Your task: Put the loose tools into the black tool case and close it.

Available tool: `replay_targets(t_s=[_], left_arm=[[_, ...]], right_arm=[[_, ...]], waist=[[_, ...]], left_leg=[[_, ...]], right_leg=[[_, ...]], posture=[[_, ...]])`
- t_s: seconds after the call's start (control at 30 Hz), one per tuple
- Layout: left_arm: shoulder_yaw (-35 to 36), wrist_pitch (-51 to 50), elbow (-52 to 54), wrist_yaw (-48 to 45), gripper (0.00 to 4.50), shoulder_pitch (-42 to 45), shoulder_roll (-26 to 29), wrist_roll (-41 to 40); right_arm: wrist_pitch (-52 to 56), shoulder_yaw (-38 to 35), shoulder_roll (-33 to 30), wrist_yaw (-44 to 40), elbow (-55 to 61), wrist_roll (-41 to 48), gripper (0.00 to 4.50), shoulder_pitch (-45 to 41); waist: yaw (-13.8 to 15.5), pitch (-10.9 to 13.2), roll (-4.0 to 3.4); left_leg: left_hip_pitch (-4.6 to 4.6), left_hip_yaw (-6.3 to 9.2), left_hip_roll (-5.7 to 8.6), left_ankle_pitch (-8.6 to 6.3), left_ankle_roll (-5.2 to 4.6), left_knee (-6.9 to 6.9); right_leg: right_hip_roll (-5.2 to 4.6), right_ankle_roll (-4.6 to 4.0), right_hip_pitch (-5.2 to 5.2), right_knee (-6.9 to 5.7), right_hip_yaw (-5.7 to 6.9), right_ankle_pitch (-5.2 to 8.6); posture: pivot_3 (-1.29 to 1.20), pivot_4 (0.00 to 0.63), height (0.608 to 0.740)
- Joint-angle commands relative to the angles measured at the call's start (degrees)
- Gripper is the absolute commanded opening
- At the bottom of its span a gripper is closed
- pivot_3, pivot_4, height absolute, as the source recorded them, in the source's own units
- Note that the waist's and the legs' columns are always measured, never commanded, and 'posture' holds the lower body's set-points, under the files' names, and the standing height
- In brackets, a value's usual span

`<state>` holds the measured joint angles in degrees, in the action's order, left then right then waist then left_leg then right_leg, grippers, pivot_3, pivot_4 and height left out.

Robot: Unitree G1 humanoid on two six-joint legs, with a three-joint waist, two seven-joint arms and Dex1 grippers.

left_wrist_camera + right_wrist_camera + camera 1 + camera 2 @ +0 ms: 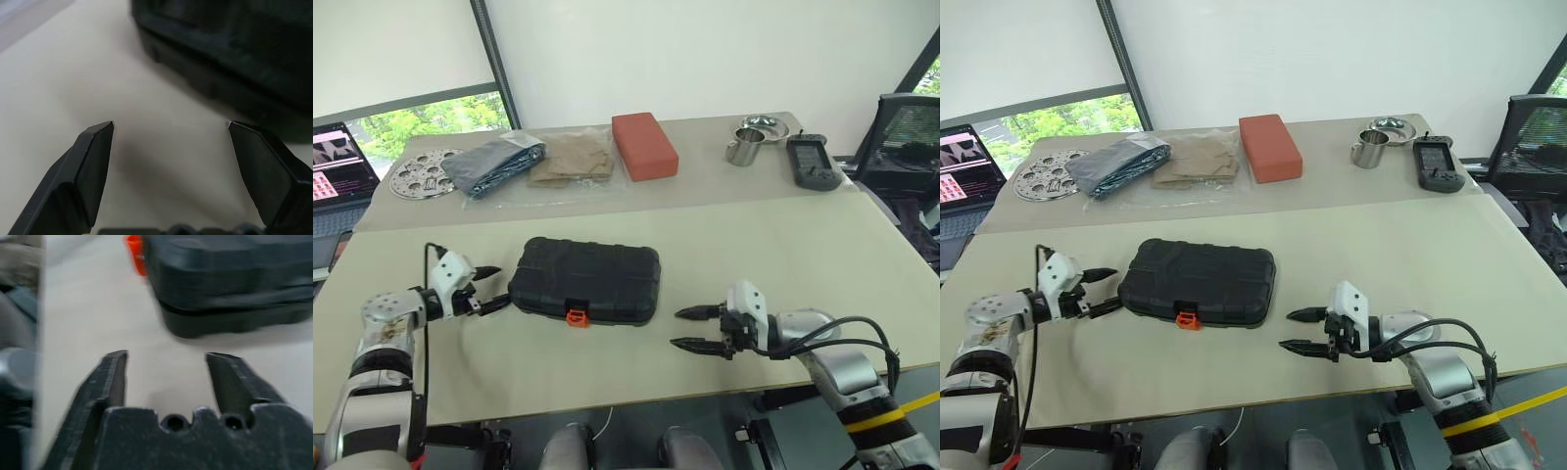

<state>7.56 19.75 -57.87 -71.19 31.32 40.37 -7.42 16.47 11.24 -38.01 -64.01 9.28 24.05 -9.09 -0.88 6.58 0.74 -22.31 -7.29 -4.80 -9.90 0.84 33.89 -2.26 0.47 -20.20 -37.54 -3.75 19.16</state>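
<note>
Black tool case (pixel 585 281) lies closed

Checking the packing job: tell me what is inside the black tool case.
The black tool case lies shut on the table, lid down and orange latch at its front edge. Its inside is covered, so any tools in it cannot be seen.
</note>
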Motion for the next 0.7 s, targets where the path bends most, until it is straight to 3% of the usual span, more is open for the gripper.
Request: replay_targets(t_s=[0.03,0.17,0.37,0.5,0.63,0.7], left_arm=[[-2.33,-4.39,8.19,-3.83,3.49,-1.14,-2.27,-1.76],[-4.29,-7.44,15.12,-5.90,2.09,-3.30,-3.86,-2.35],[-6.71,-14.34,26.85,-7.02,0.03,-6.61,-5.76,-4.52],[-7.93,-18.80,34.74,-6.62,0.03,-8.95,-6.77,-6.08],[-7.63,-23.00,40.90,-6.14,0.03,-10.53,-5.67,-7.70],[-6.97,-24.96,43.96,-6.46,0.00,-11.25,-4.13,-8.61]], right_arm=[[7.03,2.19,2.36,2.76,5.29,1.70,1.36,-1.23],[6.98,3.70,6.71,6.82,2.94,-2.17,0.00,-3.80],[-3.00,-1.11,11.13,18.48,-11.72,-11.32,0.00,-12.07],[-9.86,-3.91,11.26,24.43,-18.94,-15.81,0.00,-15.25],[-9.41,-5.55,10.35,24.32,-17.43,-15.76,0.00,-13.23],[-5.96,-5.30,9.54,23.08,-12.08,-14.38,0.66,-9.96]], waist=[[0.08,0.00,0.00],[0.93,-0.01,0.02],[1.03,-0.02,0.03],[0.82,-0.02,0.04],[0.28,-0.02,0.03],[0.25,-0.02,0.04]], left_leg=[[-0.02,0.01,0.01,0.00,0.00,0.00],[-0.08,0.06,0.04,-0.01,-0.02,0.08],[-0.11,0.13,0.06,0.00,-0.03,0.17],[-0.14,0.15,0.05,0.00,-0.03,0.13],[-0.13,0.17,0.01,0.00,-0.03,0.02],[-0.14,0.20,-0.01,0.00,-0.02,0.00]], right_leg=[[0.00,0.00,0.00,0.01,0.00,0.00],[-0.01,0.01,0.00,0.01,0.02,0.00],[0.01,0.03,0.01,0.01,0.07,-0.01],[0.03,0.03,-0.02,0.01,0.03,-0.01],[0.13,0.02,-0.04,0.05,0.00,-0.01],[0.15,0.02,-0.03,0.06,-0.03,-0.01]], posture=[[0.00,0.150,0.736],[0.00,0.150,0.736],[0.00,0.150,0.736],[0.00,0.150,0.736],[0.00,0.150,0.736],[0.00,0.150,0.736]])
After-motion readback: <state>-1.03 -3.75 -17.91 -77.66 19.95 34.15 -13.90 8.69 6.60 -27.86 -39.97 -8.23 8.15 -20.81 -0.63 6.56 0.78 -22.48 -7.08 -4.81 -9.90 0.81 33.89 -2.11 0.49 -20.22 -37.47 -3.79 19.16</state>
